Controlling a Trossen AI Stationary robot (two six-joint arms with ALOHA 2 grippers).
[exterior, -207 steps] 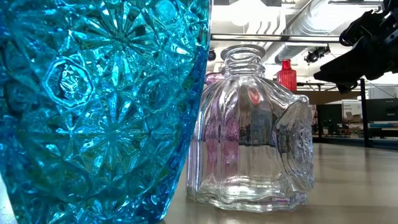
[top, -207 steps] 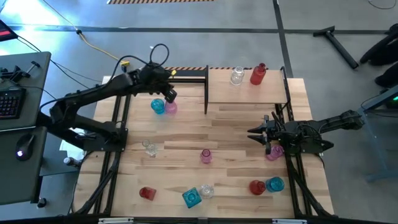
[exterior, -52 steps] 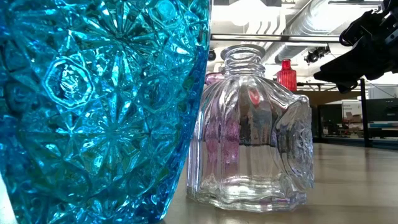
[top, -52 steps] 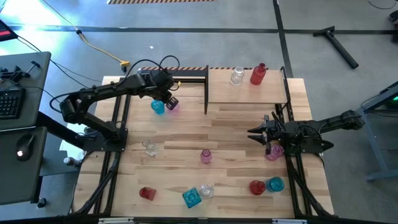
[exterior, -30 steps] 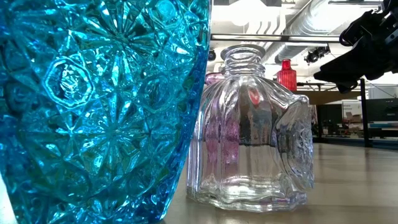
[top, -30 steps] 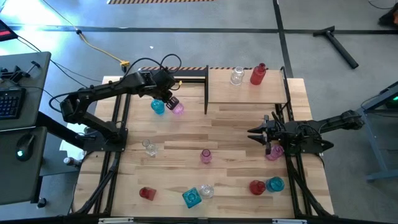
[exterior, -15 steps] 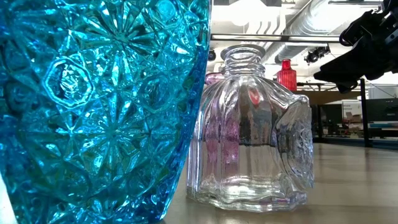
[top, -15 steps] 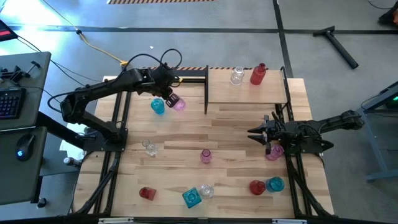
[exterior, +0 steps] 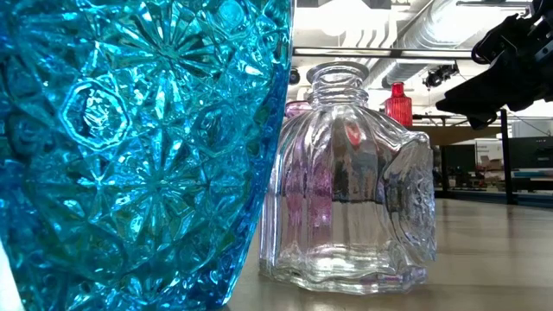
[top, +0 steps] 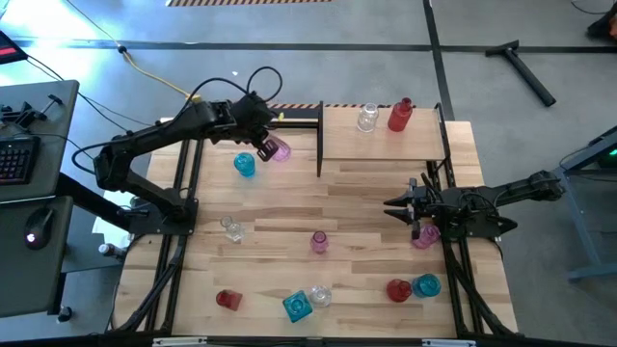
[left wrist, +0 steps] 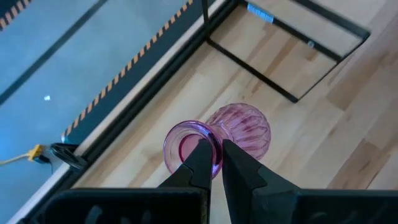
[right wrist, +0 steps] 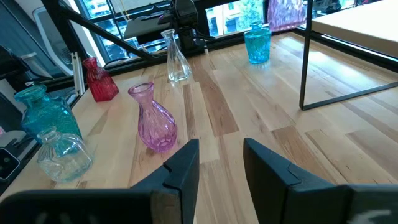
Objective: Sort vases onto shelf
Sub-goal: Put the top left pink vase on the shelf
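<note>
The left arm stretches from the table's left side toward the far middle, its left pincer [top: 267, 147] raised, both fingers [left wrist: 200, 163] pinched together. The right arm reaches in low from the right edge; its right pincer [top: 389, 205] points left, fingers [right wrist: 186, 163] parted and holding nothing.

You have twelve vases in sight: three pink [top: 278, 149], three teal [top: 244, 165], three red [top: 399, 115] and three clear [top: 367, 118]. One shelf [top: 381, 145] carries two of them. Two grippers are there, left [top: 262, 149] and right [top: 393, 205].
</note>
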